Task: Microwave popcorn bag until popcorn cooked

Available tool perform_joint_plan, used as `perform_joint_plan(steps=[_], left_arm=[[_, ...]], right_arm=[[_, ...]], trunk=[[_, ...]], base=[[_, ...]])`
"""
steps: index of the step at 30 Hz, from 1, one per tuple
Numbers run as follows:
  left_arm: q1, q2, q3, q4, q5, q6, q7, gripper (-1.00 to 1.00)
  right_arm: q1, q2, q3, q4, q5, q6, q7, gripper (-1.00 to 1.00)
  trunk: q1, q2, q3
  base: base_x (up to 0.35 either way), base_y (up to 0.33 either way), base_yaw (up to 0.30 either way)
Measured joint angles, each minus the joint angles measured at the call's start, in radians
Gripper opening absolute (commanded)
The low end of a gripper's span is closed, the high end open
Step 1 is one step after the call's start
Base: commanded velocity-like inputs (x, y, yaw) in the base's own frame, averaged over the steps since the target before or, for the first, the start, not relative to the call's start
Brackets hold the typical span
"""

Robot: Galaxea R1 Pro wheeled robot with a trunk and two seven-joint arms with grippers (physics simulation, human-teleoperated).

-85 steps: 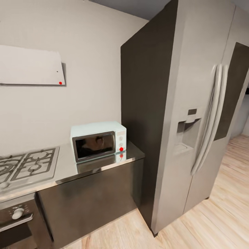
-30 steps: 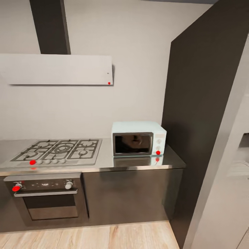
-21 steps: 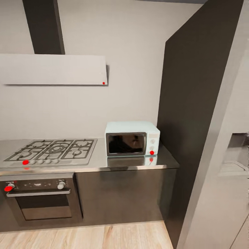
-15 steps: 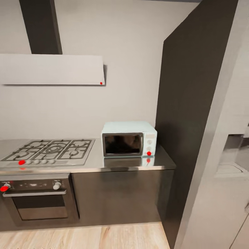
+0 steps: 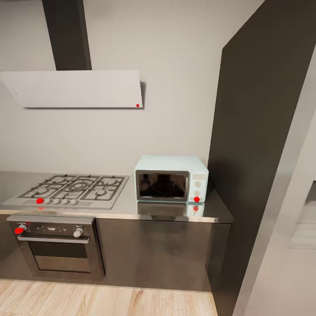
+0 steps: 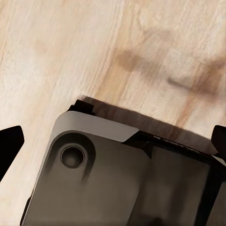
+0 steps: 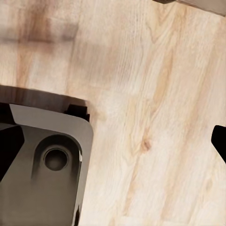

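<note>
**Facing the microwave, bag yet to be found**

The head view looks square at a kitchen run. The microwave [image 5: 171, 178] sits on the steel tabletop [image 5: 131, 212], door shut, its dark glass facing the robot and a red dot at the foot of its knob panel. Just beside it, toward the robot's left, lies the gas hob [image 5: 72, 190], with the oven [image 5: 55, 245] built in below and a white hood [image 5: 77, 89] on the wall above. A tall dark panel [image 5: 259, 145] closes the run on the right.

The popcorn bag is not on the stretch of tabletop seen here, so where it stands cannot be told.

Both wrist views look down on wood floor [image 6: 94, 52] and grey parts of the robot's base [image 6: 99, 179]. In each, dark fingertips [image 6: 10, 143] sit at opposite edges, so I judge the left end effector [image 6: 113, 146] and the right end effector [image 7: 113, 141] both spread wide and holding nothing.

The step in hand looks like approach and search: nothing is grasped or opened. The next move calls for finding the bag, probably by turning along the tabletop, then raising an arm from its hanging pose.
</note>
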State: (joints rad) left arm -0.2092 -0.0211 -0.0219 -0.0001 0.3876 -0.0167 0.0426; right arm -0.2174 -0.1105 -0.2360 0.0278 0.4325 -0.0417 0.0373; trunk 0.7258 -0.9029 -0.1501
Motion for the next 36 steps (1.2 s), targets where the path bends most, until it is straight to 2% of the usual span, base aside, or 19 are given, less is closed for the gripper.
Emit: perform_joint_plan(steps=[6, 18, 19, 20, 22, 24, 25, 26, 28, 32, 33, 34, 36], left_arm=[[0.000, 0.000, 0.000, 0.000, 0.000, 0.000, 0.000, 1.00], [0.000, 0.000, -0.001, -0.001, -0.005, 0.001, 0.000, 1.00], [0.000, 0.001, -0.004, -0.001, -0.005, 0.000, 0.000, 1.00], [0.000, 0.001, -0.004, -0.001, -0.005, 0.000, 0.000, 1.00], [0.000, 0.001, -0.004, -0.001, -0.005, 0.000, 0.000, 1.00], [0.000, 0.000, -0.004, -0.001, -0.005, 0.000, 0.000, 1.00], [0.000, 0.000, -0.004, -0.001, -0.005, 0.000, 0.000, 1.00], [0.000, 0.000, -0.004, -0.001, -0.005, 0.000, 0.000, 1.00], [0.000, 0.001, -0.004, -0.001, -0.004, 0.000, 0.000, 1.00], [0.000, 0.001, -0.004, -0.001, -0.004, 0.000, 0.000, 1.00], [0.000, 0.001, -0.004, -0.001, -0.003, 0.000, 0.000, 1.00], [0.000, 0.001, -0.004, -0.001, -0.003, 0.000, 0.000, 1.00], [0.000, 0.001, -0.004, -0.001, -0.003, 0.000, 0.000, 1.00]], right_arm=[[0.000, -0.002, -0.001, 0.000, -0.001, -0.001, 0.003, 1.00], [0.000, 0.012, 0.001, 0.001, 0.003, 0.002, -0.003, 1.00], [0.000, 0.051, 0.002, -0.007, 0.012, -0.008, 0.001, 1.00], [-0.001, 0.092, 0.002, -0.073, 0.010, -0.004, 0.005, 1.00], [-0.002, 0.124, 0.001, -0.188, 0.007, 0.011, 0.007, 1.00], [-0.002, 0.142, 0.001, -0.282, 0.005, 0.045, 0.008, 1.00], [-0.002, 0.158, 0.001, -0.358, 0.002, 0.090, 0.008, 1.00], [-0.003, 0.182, 0.000, -0.467, 0.000, 0.171, 0.008, 1.00], [-0.002, 0.209, -0.001, -0.621, 0.000, 0.279, 0.013, 1.00], [-0.002, 0.230, 0.000, -0.900, -0.001, 0.457, 0.068, 1.00], [-0.001, 0.231, 0.000, -0.932, -0.002, 0.477, 0.077, 1.00], [-0.001, 0.238, 0.000, -1.042, -0.002, 0.565, 0.112, 1.00], [0.001, 0.243, 0.000, -1.189, -0.004, 0.686, 0.159, 1.00]], trunk=[[0.000, 0.000, 0.000], [0.000, 0.000, 0.000], [0.000, 0.000, 0.000], [0.000, 0.000, 0.000], [0.000, 0.000, 0.000], [0.000, 0.000, 0.000], [0.000, 0.000, 0.000], [0.000, 0.000, 0.000], [0.000, 0.000, 0.000], [0.000, 0.000, 0.000], [0.000, 0.000, 0.000], [0.000, 0.000, 0.000], [0.000, 0.000, 0.000]], base=[[0.001, -0.001, 0.004], [0.000, 0.000, 0.000], [0.000, 0.000, 0.000], [0.000, 0.000, 0.000], [0.000, 0.000, 0.000], [0.000, 0.000, 0.000], [0.000, 0.000, 0.000], [0.000, 0.000, 0.000], [0.000, 0.000, 0.000], [0.000, 0.000, 0.000], [0.000, 0.000, 0.000], [0.000, 0.000, 0.000], [0.000, 0.000, 0.000]])
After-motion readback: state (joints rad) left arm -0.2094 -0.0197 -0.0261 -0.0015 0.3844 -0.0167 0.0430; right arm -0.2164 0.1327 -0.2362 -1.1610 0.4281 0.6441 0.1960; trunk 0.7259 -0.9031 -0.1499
